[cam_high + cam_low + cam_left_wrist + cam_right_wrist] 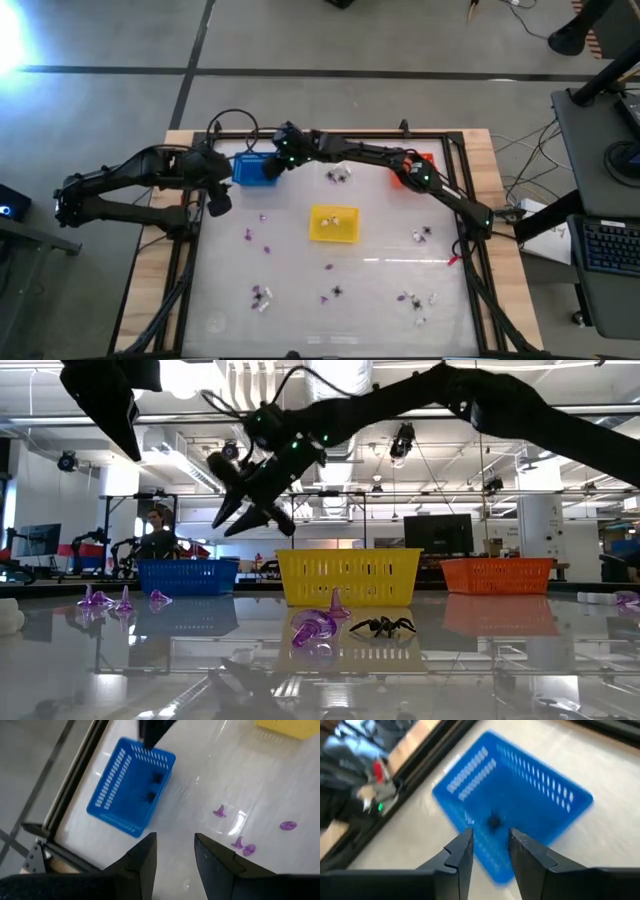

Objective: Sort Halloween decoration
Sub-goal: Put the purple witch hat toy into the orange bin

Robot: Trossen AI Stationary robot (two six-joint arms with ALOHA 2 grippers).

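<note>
right tool (272, 168) is hovering directly above the blue basket (255, 168), with its two fingers (457, 857) standing apart by a narrow gap and holding nothing. black trinkets (152, 787) are lying inside the blue basket, straight below this tool. in the low view the right tool (262, 510) is hanging above basket height, pointing down at a slant.

left tool (217, 203) is hanging over the bench (380, 275) just beside the blue basket, on the side toward the bench's front edge. its fingers (145, 862) are standing apart with a narrow gap, gripping nothing. purple trinkets (235, 832) are lying on the bench just ahead of this tool, to one side of the blue basket.

yellow basket (333, 223) is sitting near the bench centre, well apart from both tools, with two pale trinkets inside it. orange basket (412, 167) is sitting under the right arm's forearm. more halloween decoration pieces, black (383, 626), purple (315, 628) and white (432, 298), are lying scattered across the bench, far from either tool.

a person (158, 532) is standing in the room behind the bench.
</note>
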